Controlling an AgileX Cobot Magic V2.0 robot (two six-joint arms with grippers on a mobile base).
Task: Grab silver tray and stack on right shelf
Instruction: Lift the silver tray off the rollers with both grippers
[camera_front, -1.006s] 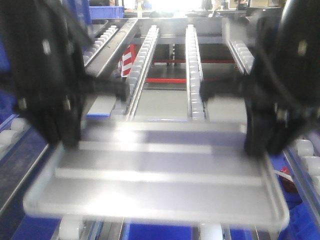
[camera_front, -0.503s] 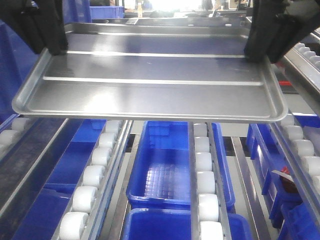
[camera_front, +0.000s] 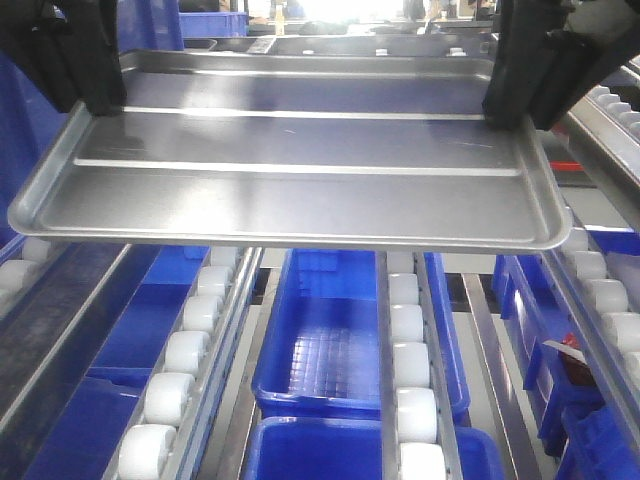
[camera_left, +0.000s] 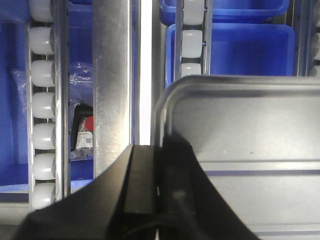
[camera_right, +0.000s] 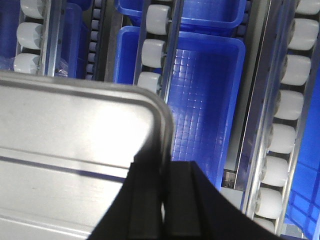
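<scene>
The left hand (camera_left: 158, 155) and right hand (camera_right: 164, 172) each grip a side rim of the tray (camera_front: 300, 190), held aloft over white rollers (camera_front: 410, 350) and blue bins (camera_front: 340, 340).

I hold the silver tray (camera_front: 290, 190) up in the air, roughly level. It is shiny and shallow, with rounded corners, a raised rim and two long ridges across its floor. My left pincer (camera_left: 159, 155) and right pincer (camera_right: 164, 175) each clamp one short rim. The right shelf (camera_front: 410, 345) lies below, clear of it: steel rails carrying white roller wheels.
</scene>
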